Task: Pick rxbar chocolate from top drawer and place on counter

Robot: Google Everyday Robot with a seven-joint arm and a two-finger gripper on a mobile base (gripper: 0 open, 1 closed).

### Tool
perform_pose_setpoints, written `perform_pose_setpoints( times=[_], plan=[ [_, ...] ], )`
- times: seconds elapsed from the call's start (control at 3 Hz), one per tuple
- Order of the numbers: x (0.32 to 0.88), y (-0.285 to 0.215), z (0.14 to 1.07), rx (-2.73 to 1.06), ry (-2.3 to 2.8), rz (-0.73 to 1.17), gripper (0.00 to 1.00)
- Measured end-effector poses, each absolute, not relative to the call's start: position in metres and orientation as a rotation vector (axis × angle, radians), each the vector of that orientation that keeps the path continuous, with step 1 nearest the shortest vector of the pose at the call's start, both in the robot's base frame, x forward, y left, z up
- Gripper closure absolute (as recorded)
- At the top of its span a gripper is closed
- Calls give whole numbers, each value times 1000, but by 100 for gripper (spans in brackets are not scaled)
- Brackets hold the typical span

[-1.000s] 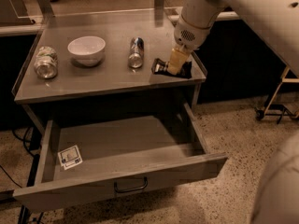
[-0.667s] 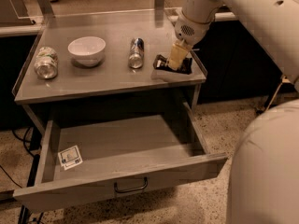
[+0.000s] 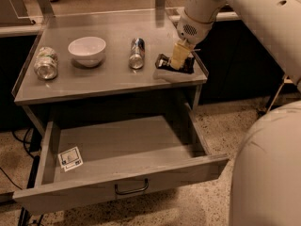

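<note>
The rxbar chocolate [image 3: 162,61], a dark flat bar, is held just above the counter [image 3: 108,79] near its right front corner. My gripper [image 3: 179,60] points down onto the middle of the bar and hides that part of it; the arm comes in from the upper right. The top drawer [image 3: 122,147] is pulled wide open below the counter, with its dark handle [image 3: 131,189] at the front. No snack bar lies in the drawer.
A white square card [image 3: 70,158] lies in the drawer's left front corner. On the counter stand a white bowl [image 3: 87,50], a can on its side [image 3: 137,52] and another can on its side [image 3: 45,63] at the left. My pale body [image 3: 268,173] fills the lower right.
The gripper has stayed over the bar at the counter's right front, shifting only slightly. My body has come further into view at the lower right.
</note>
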State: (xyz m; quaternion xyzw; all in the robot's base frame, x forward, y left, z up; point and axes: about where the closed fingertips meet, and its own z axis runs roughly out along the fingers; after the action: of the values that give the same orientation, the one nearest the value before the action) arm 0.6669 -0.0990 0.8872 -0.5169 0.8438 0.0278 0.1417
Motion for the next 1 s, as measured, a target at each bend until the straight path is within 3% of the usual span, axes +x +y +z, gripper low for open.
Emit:
perform_pose_setpoints(
  times=[1.0],
  plan=[
    [723,-100,895,-1391,2454,147,100]
  ],
)
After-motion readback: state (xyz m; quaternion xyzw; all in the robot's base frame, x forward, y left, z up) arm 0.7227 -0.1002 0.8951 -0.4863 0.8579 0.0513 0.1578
